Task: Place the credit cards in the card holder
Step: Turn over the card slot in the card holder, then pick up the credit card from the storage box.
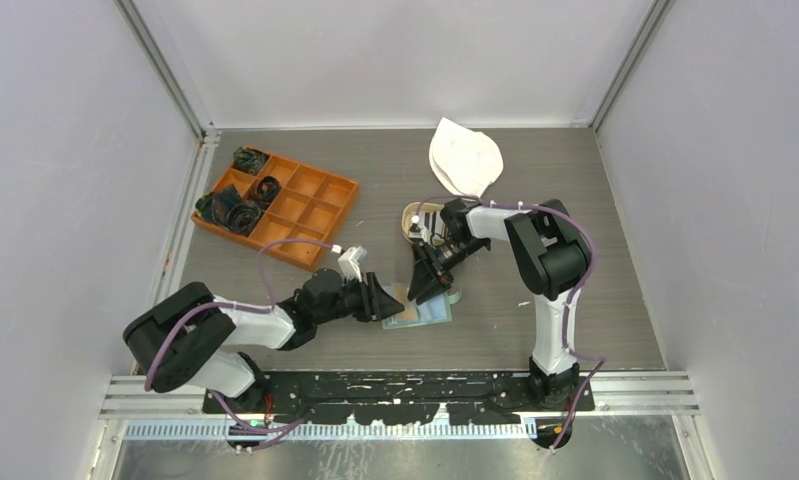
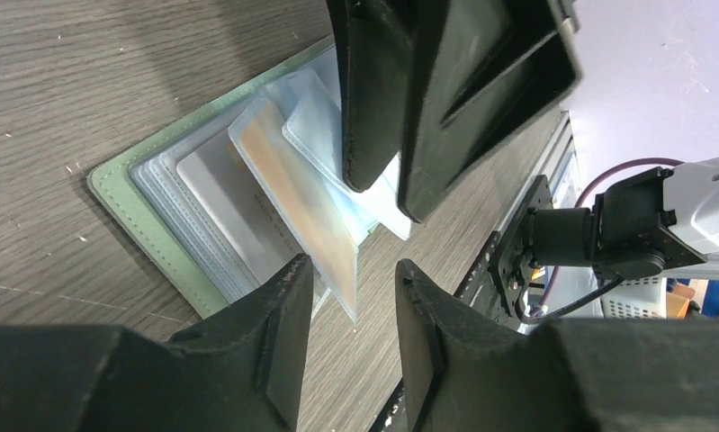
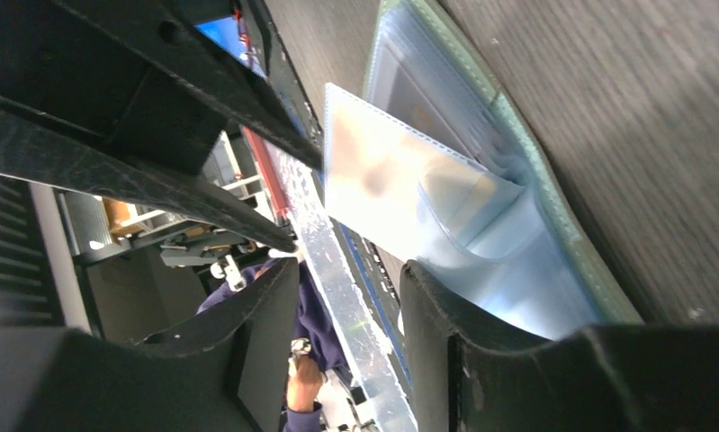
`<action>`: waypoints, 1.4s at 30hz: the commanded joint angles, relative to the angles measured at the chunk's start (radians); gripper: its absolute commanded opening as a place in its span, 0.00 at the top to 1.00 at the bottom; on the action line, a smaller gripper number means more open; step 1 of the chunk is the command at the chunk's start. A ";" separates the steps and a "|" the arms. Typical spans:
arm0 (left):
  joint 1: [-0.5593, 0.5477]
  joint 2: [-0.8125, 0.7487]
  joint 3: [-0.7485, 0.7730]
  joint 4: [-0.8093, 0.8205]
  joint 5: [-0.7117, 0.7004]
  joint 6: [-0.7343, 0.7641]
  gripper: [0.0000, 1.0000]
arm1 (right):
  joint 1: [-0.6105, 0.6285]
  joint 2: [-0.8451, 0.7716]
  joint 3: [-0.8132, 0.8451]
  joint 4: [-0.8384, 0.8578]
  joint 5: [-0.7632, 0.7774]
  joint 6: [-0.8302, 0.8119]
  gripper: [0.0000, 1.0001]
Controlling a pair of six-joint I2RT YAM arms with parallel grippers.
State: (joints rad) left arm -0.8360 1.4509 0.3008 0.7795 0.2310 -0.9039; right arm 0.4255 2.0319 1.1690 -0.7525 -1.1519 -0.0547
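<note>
Open card holder point(image 1: 430, 313) on the table, near the middle of the near edge. It lies flat with its green cover down and its clear pockets fanned upward.

(a) Your left gripper point(image 1: 399, 300) comes in from the left, low at the holder's left edge. Its jaws are spread and pinch nothing.

(b) Your right gripper point(image 1: 431, 288) hangs over the holder's far side, fingers slanting in at the pockets. Its jaws are likewise spread and empty. The left wrist view shows its fingertips just above the raised sleeves; whether they touch, you cannot tell.

(c) A grey card point(image 2: 225, 193) sits in a lower pocket. A tan-gold card point(image 2: 292, 193) shows through a clear sleeve that stands tilted above it.

(d) Any printing on these cards is too blurred to read.

(e) An oval tray point(image 1: 409, 213) lies behind the right gripper, towards the far edge. An orange box point(image 1: 315, 215) sits by the far left corner, and a white cloth point(image 1: 465, 158) at the far edge.
</note>
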 commanded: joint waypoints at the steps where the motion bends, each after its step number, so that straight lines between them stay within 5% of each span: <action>1: -0.003 -0.102 -0.005 -0.056 -0.036 0.035 0.62 | 0.001 -0.029 0.042 -0.033 0.115 -0.029 0.51; 12: -0.003 -0.362 0.003 -0.314 -0.081 0.099 0.69 | -0.004 -0.197 0.071 -0.108 0.362 -0.170 0.60; 19: -0.002 -0.388 0.008 -0.260 -0.049 0.128 0.67 | -0.003 -0.450 0.020 -0.079 0.564 -0.296 0.61; 22: 0.002 -0.387 0.007 -0.227 -0.051 0.157 0.58 | -0.007 -0.599 -0.038 0.001 0.646 -0.344 0.59; 25: 0.019 -0.378 0.014 -0.212 -0.053 0.183 0.40 | -0.019 -0.726 -0.104 0.120 0.727 -0.381 0.40; 27: 0.034 -0.371 0.024 -0.213 -0.061 0.196 0.28 | -0.037 -0.765 -0.133 0.213 0.777 -0.319 0.05; 32: 0.070 -0.345 0.070 -0.214 -0.023 0.221 0.23 | -0.062 -0.675 -0.033 0.235 0.671 -0.141 0.00; 37: 0.084 -0.308 0.125 -0.257 -0.041 0.249 0.26 | -0.083 -0.525 0.107 0.270 0.672 0.004 0.13; 42: 0.118 -0.226 0.208 -0.252 -0.018 0.259 0.29 | -0.178 -0.404 0.136 0.292 0.638 0.152 0.53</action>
State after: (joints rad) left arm -0.7456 1.1728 0.4232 0.4961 0.1890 -0.6807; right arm 0.3202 1.5829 1.2690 -0.5251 -0.4877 -0.0677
